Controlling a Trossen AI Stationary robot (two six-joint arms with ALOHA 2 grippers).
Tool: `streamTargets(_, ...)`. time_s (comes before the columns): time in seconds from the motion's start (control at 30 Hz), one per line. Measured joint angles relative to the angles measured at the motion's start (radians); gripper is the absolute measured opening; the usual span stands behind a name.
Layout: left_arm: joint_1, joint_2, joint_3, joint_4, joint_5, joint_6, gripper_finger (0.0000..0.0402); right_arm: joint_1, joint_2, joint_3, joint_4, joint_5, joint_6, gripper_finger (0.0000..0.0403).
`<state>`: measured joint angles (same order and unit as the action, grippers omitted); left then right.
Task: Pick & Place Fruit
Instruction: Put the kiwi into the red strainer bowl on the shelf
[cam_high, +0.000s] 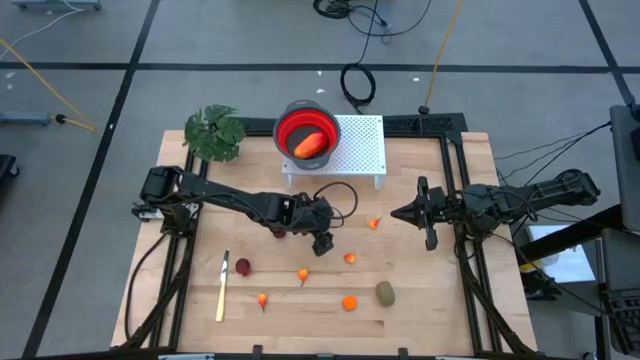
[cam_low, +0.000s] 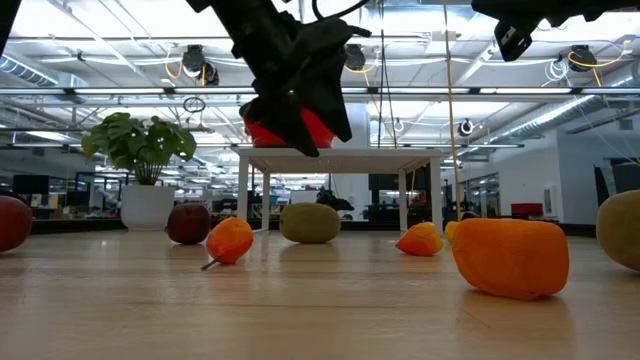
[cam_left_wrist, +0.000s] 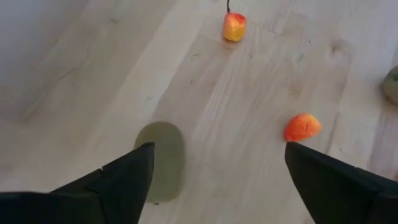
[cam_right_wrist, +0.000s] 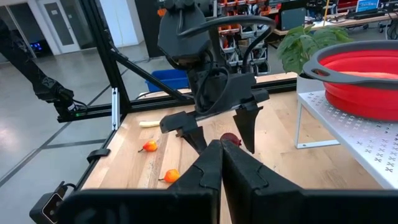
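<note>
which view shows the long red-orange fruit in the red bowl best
The high view: looking straight down, the red-orange fruit lies fully visible inside the red bowl. The low view catches only the bowl's outside, and the right wrist view its inside and a sliver of the fruit; the left wrist view shows neither.

From my station I count five small orange pieces (cam_high: 350, 302) on the table, two olive-brown ovals (cam_high: 385, 292), one of them mostly hidden under an arm from above, and two dark red balls (cam_high: 243, 266), the second half covered as well. There is one elongated red-orange piece (cam_high: 311, 146), lying in the one red bowl (cam_high: 283, 131). I also make out one pale knife (cam_high: 222, 285), one leafy plant (cam_high: 215, 133) and one white rack (cam_high: 362, 140)
</note>
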<state>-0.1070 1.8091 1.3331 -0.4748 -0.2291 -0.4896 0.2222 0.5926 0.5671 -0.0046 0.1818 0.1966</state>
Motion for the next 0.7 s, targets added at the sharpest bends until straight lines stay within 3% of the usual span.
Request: streamTargets(0.7,0.003,0.08,0.001,0.002,-0.036,0.202,0.0355,0.0,0.009,-0.001,-0.009,0.0,0.0,0.0004)
